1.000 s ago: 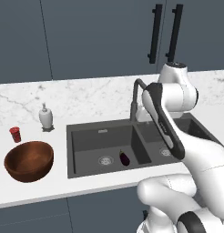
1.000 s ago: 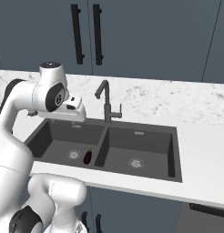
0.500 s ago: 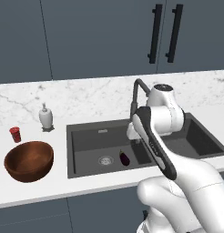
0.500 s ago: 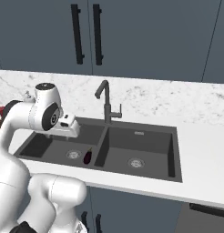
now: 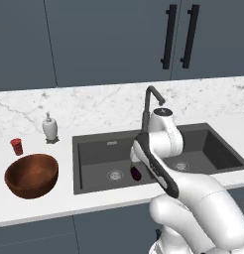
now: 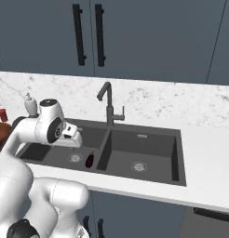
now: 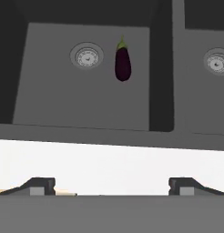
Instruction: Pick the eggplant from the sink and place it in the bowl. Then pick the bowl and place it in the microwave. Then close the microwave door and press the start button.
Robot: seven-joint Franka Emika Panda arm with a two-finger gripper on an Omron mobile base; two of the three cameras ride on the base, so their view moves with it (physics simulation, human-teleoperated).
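The eggplant [image 7: 123, 63] lies on the floor of the sink's left basin [image 7: 63, 104], next to the round drain [image 7: 87, 55], with its green stem pointing away from me. It also shows as a small dark purple shape, the eggplant [image 5: 136, 172] [image 6: 90, 160], near the divider between the basins. My gripper [image 7: 111, 185] [image 6: 75, 138] hangs open above the sink's front rim, short of the eggplant, with nothing between its fingers. The wooden bowl [image 5: 31, 174] stands on the counter left of the sink [image 5: 94, 140]. The microwave is out of view.
A dark curved faucet [image 5: 150, 101] rises behind the divider of the sink. A small red cup [image 5: 16, 146] and a white soap dispenser [image 5: 50, 128] stand behind the bowl. Dark cabinets with handles [image 5: 181, 35] hang above the marble counter [image 5: 94, 106].
My arm has swung left and down from near the faucet. The hand now hangs over the front of the left basin. Eggplant and bowl have not moved.
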